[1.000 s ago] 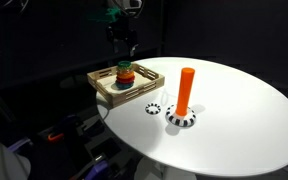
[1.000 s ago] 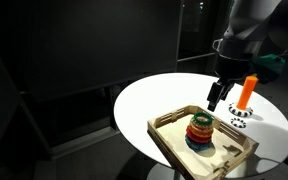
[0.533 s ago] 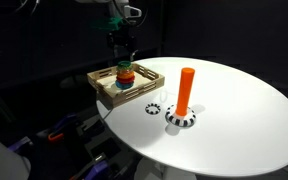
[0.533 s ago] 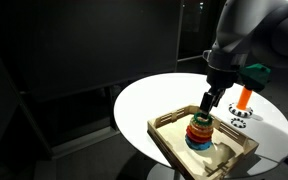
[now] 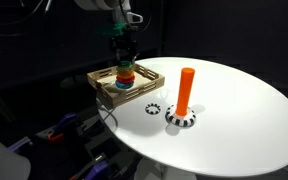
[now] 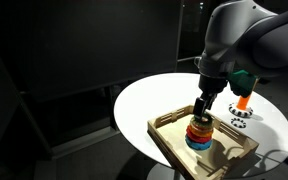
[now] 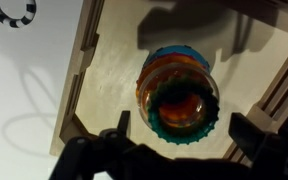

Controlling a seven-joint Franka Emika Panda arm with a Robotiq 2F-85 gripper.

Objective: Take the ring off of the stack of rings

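Wrist view looks straight down on the stack of rings [image 7: 177, 75] inside a wooden tray [image 7: 84, 60], with the tool [image 7: 179, 128] spread apart and one finger on each side of the pile, gripping nothing. The ring [image 7: 174, 136], dark green with a teal tinge, is the top layer, and orange and red show through its hole. In both exterior views the tool [image 5: 124, 52] [image 6: 201, 107] hangs just above the stack of rings [image 5: 125, 76] [image 6: 198, 135], which sits in the tray [image 5: 150, 86] on the white table [image 5: 234, 110]. The orange post [image 5: 185, 90] stands well apart. To do this step well, I would lower only until the fingertips are level with the green ring's rim and no deeper, so that the clear ring below is not caught as well. Then I would close squarely across its widest part and lift straight up. A skewed pull could topple the pile, and contact with the tray walls looks worth avoiding.
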